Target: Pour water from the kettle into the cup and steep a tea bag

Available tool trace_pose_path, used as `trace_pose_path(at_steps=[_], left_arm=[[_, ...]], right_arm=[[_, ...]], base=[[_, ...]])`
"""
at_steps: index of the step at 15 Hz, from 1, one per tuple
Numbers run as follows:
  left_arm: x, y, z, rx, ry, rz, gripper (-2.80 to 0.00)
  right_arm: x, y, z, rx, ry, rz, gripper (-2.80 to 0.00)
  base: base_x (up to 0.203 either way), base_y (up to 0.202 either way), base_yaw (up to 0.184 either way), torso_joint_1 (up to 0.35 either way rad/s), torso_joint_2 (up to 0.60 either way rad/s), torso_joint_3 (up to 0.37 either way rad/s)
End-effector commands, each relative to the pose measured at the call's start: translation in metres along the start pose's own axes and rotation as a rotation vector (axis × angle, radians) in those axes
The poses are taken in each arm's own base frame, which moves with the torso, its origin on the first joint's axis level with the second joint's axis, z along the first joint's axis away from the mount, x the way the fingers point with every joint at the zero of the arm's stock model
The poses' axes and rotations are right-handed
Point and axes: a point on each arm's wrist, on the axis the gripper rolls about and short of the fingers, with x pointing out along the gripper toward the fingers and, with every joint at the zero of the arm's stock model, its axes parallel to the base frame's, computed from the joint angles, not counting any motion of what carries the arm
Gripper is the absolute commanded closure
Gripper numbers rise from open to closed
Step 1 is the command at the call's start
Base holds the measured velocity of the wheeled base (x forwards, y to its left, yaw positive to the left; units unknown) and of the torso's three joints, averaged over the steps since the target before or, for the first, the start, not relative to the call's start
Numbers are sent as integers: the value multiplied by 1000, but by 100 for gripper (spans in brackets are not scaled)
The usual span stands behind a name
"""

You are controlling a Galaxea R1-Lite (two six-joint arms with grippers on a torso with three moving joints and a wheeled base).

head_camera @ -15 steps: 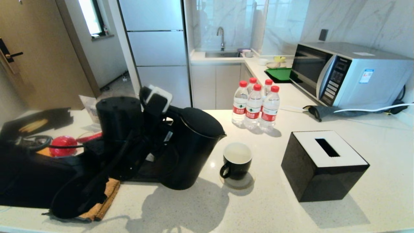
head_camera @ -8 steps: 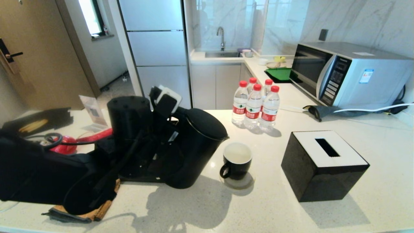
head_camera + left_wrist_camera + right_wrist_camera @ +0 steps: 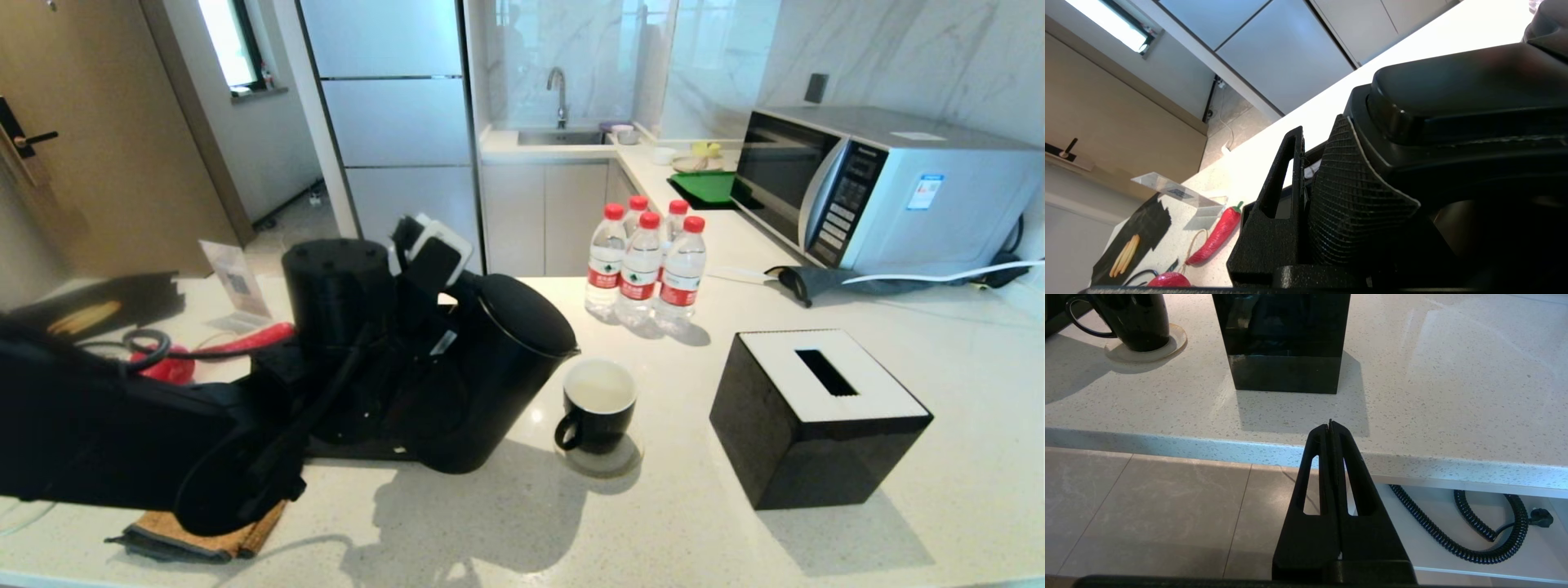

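The tall matte black kettle [image 3: 490,384] is tipped to the right, its spout [image 3: 573,353] just left of the cup's rim. My left gripper [image 3: 1306,175] is shut on the kettle's handle [image 3: 1453,102]; in the head view the arm hides the grip. No stream shows at the spout. The glossy black cup [image 3: 600,404] stands on a round coaster [image 3: 604,464], handle to the front left, and its white inside looks pale yellowish. My right gripper [image 3: 1329,425] is shut on nothing, parked just off the counter's front edge, above the top. The tea bag is out of view.
A black tissue box [image 3: 816,416] stands right of the cup. Several red-capped bottles [image 3: 645,265] are behind it, a microwave [image 3: 882,188] at the back right. A red chilli [image 3: 1216,237] and a brown cloth [image 3: 204,531] lie by my left arm.
My left arm has carried the kettle to the right and tipped it a little more, bringing the spout nearer the cup. The cup and my right gripper have not moved.
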Motion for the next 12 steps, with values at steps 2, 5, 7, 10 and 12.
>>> trace_pose_path(at_steps=[2, 5, 7, 10, 12], left_arm=[[2, -3, 2, 10, -4, 4, 0], [3, -2, 5, 44, -11, 9, 0], [5, -3, 6, 60, -15, 10, 0], [7, -4, 10, 87, -24, 15, 0], [9, -8, 13, 88, -32, 9, 0]], right_arm=[[0, 0, 0, 0, 3, 1, 0], [0, 0, 0, 0, 3, 1, 0], [0, 0, 0, 0, 3, 1, 0], [0, 0, 0, 0, 3, 1, 0], [0, 0, 0, 0, 3, 1, 0]], base=[[0, 0, 0, 0, 0, 0], [0, 0, 0, 0, 0, 0], [0, 0, 0, 0, 0, 0], [0, 0, 0, 0, 0, 0], [0, 0, 0, 0, 0, 0]])
